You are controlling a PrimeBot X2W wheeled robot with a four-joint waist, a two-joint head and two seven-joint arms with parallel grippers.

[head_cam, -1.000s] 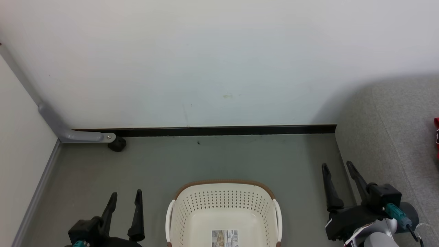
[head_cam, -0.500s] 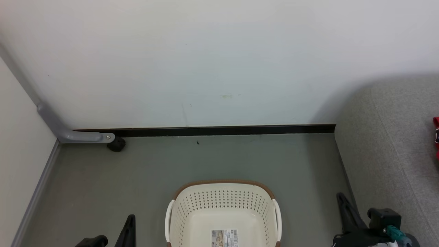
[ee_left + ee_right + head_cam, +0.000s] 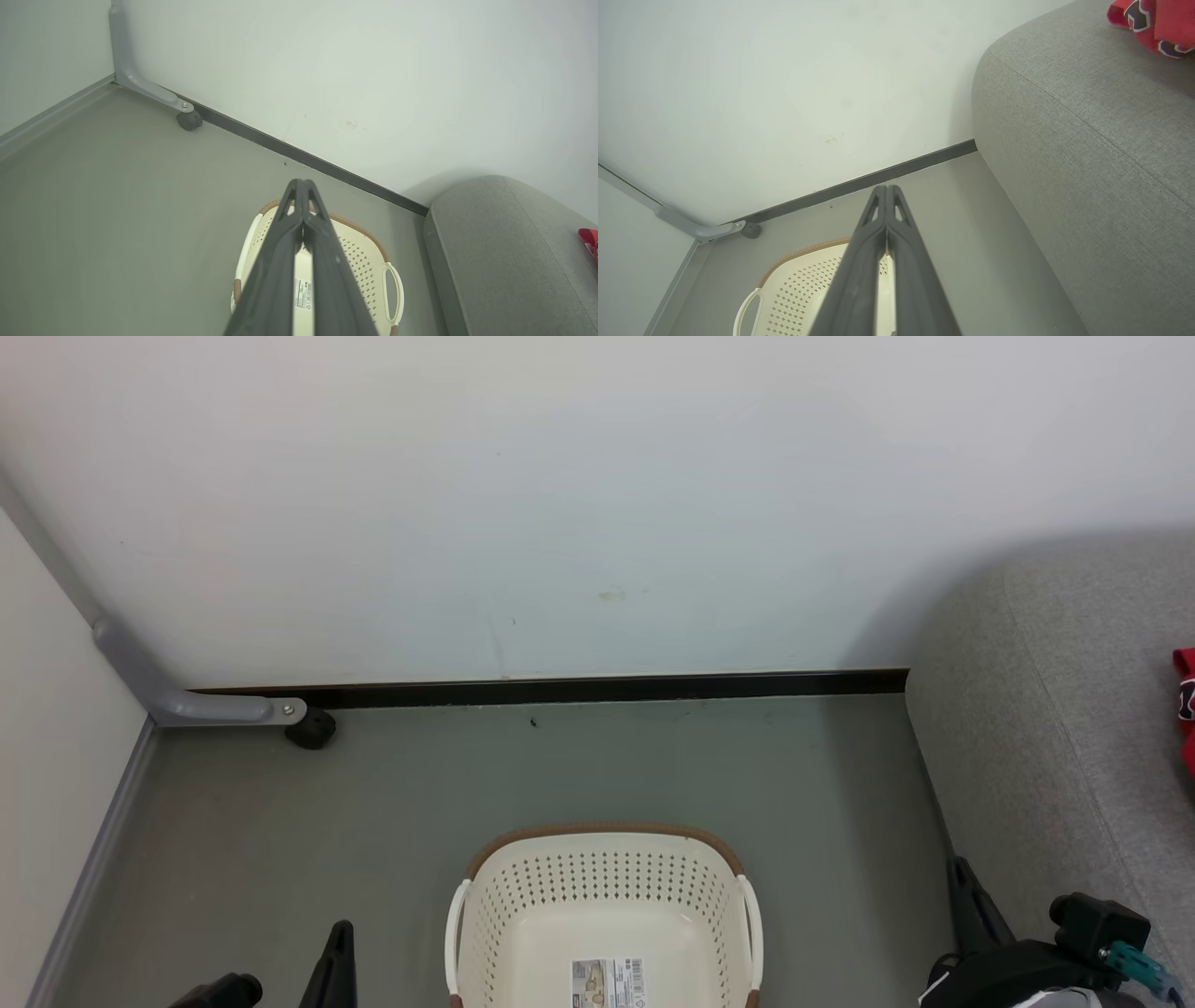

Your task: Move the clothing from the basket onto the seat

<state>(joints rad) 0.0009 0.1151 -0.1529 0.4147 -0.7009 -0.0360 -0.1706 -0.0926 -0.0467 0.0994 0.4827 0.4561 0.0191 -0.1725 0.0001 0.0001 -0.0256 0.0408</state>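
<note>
Left end effector point(image 3: 302, 185): the two dark fingers lie pressed together along their length with the tips meeting and nothing between them. In the head view it sits at the lower left border, above the floor point(image 3: 467, 775), left of the basket and apart from it.
Right end effector point(image 3: 886, 189): fingers together, tips touching, nothing clamped. In the head view it sits at the lower right corner, just beside the lower edge of the seat, on the basket's right.
Clothing point(image 3: 1155, 21): red fabric with dark and white trim, lying on top of the seat at the far right border of the head view. It is mostly cut off by the frame, and well apart from both end effectors and from the basket.
Basket point(image 3: 607, 882): cream, with perforated walls and a brown rim, upright on the floor at bottom centre of the head view, between the two end effectors. Its near part is cut off by the frame.
Basket bottom: the visible portion is cream plastic carrying a label sticker point(image 3: 609, 982).
Handles point(image 3: 754, 933): white, one on each side wall.
Seat point(image 3: 1046, 737): grey fabric cushion with a rounded edge and a stitched seam, to the right of the basket. Its far end meets the wall point(image 3: 560, 504).
Wall foot: a dark skirting strip point(image 3: 560, 691) runs along the floor line.
Corner fitting: a grey angled bar point(image 3: 187, 705) comes down the left corner and ends at a dark round part point(image 3: 311, 728) on the floor.
</note>
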